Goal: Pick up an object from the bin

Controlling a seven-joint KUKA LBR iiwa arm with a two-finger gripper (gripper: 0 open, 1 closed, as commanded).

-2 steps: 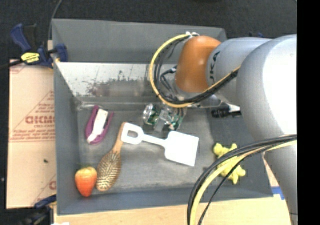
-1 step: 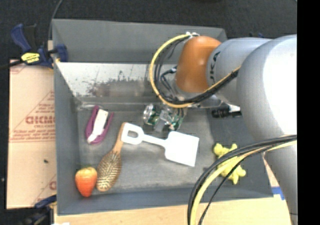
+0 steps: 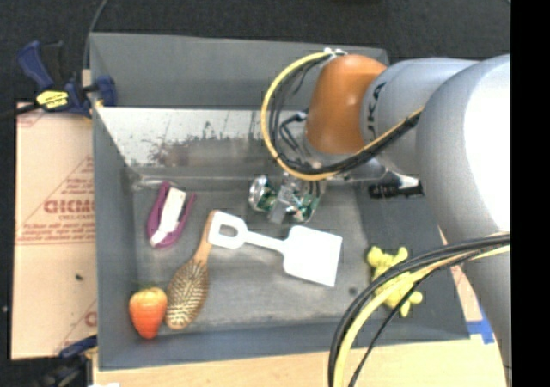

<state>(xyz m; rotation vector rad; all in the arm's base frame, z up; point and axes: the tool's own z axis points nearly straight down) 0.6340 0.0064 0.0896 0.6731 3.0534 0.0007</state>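
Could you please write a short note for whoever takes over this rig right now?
Gripper: low in the grey bin, mid-floor towards the far wall, just past the white toy shovel; grip state unclear.
Things: wooden hairbrush and orange toy fruit near left; purple-and-white thing left; yellow toy right.
Done: nothing visibly lifted.
Left: grasp one thing and lift it out.

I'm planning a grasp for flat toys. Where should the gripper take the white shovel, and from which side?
On the thin shaft between loop handle and blade, coming straight down from above. The shovel lies flat on the bin floor, its blade looks too wide to span, and the shaft has bare floor on both sides.
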